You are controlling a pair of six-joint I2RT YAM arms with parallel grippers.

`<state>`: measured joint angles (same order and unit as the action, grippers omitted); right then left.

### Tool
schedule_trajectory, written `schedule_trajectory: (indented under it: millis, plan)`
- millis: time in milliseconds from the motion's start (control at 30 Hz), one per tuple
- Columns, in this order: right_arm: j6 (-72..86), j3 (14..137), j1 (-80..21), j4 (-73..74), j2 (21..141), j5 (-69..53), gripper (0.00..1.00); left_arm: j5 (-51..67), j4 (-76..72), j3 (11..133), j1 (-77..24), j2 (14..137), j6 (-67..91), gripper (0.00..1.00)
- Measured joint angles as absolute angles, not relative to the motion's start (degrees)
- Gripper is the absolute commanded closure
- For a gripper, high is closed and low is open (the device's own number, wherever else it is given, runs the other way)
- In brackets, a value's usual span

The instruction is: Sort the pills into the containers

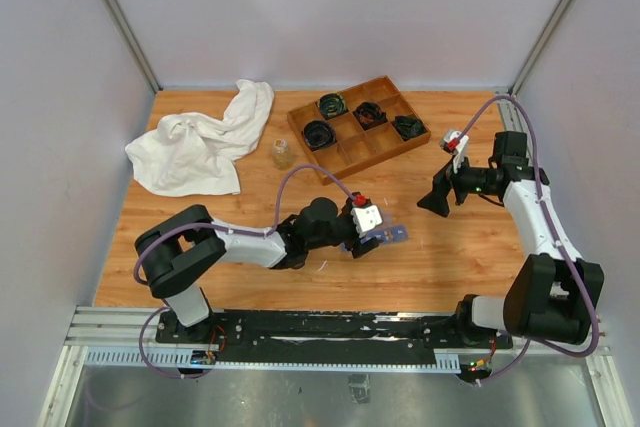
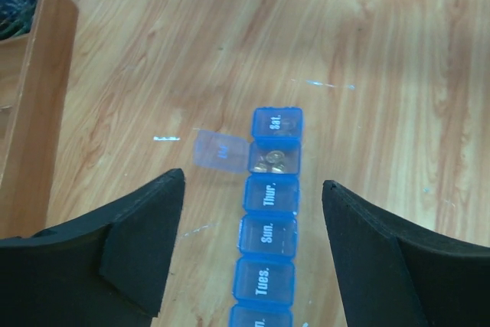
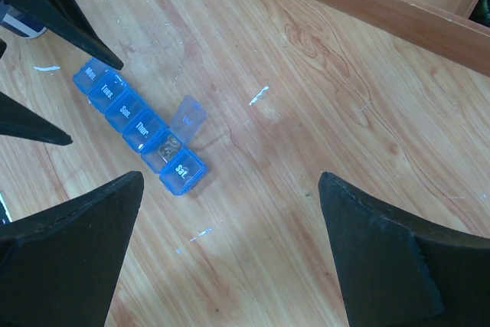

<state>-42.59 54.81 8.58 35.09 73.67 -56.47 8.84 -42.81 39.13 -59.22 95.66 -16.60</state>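
The pill organizer [image 2: 269,220] is translucent blue glossy plastic holding shiny amber pills [image 2: 273,161], the table [image 2: 383,74] is smooth wood-grain with a light sheen, the tray [image 2: 38,112] is brown wood, the towel [image 1: 200,142] is white matt cloth

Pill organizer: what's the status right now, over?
Left pincer open, empty, over blue organizer. Right pincer open, empty, standing off. Pills in one open compartment, other lids shut. Nothing blocking.

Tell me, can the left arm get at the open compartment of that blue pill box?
Probably yes: the left gripper hangs over the pill box, jaws spread, the open compartment just ahead with nothing between.
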Motion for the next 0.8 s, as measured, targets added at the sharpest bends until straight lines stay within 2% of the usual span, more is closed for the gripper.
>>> schedule_trajectory:
  millis: [233,400,633,800]
  plan:
    - [-44.97,55.02,8.60,36.36,76.69,-58.92,0.00,6.28,-31.24,46.87,-59.29,92.92,-15.07,0.19]
    - [-44.95,55.55,8.60,36.99,79.40,-60.51,0.04,9.91,-25.21,48.16,-59.31,86.41,-15.16,0.18]
    - [-43.18,56.82,8.51,37.21,83.59,-61.87,0.14,11.33,-25.17,41.89,-59.35,86.13,-16.56,0.18]
    - [-41.74,57.63,7.27,37.26,87.44,-61.91,0.17,10.15,-26.06,39.42,-59.35,89.56,-17.87,0.20]
